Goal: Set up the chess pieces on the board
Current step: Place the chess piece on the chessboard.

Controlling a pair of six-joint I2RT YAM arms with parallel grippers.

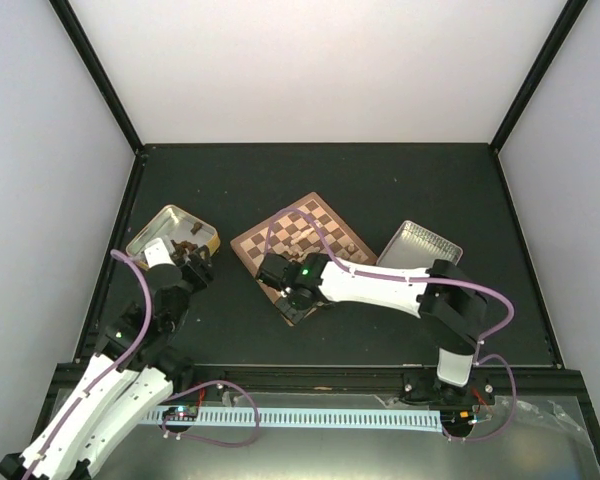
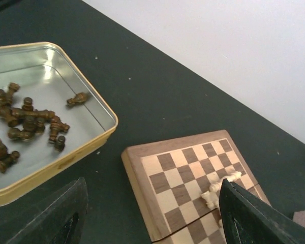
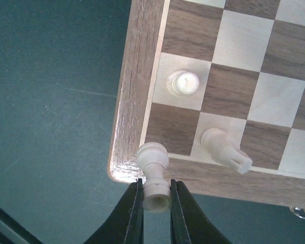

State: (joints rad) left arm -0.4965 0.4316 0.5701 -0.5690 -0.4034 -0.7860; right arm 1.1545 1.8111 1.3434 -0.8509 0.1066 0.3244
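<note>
Chess pieces (image 2: 219, 187), cream: a small cluster lies toppled on the board (image 2: 175, 170), bunched together and not set in ranks. From above, the board sits turned like a diamond on the dark desk (image 1: 400, 180), between two tins.

Right wrist view, at one corner of the board:
- held rook (image 3: 153, 161): clenched at its hollow top between the fingers of the right end effector (image 3: 156, 192), with its base pointing away from the fingers. It hangs over the corner of the reddish rim. Whether it touches the rim cannot be told.
- standing pawn (image 3: 183, 83): upright on a pale edge square, one square along from the dark corner square.
- standing piece (image 3: 226, 150): upright on the pale square next to that corner square, its top only seeming to reach over the rim.

Left end effector (image 2: 152, 185): released, fingers spread wide with nothing between them. It hovers over the desk where the gold tin (image 2: 99, 140) and the board's nearest corner come close.

Gold tin: holds dark brown pieces (image 2: 28, 119), all tumbled, most in one heap and a few apart.

Silver tin (image 1: 420, 245): ribbed inside, just beside the board's right corner.
</note>
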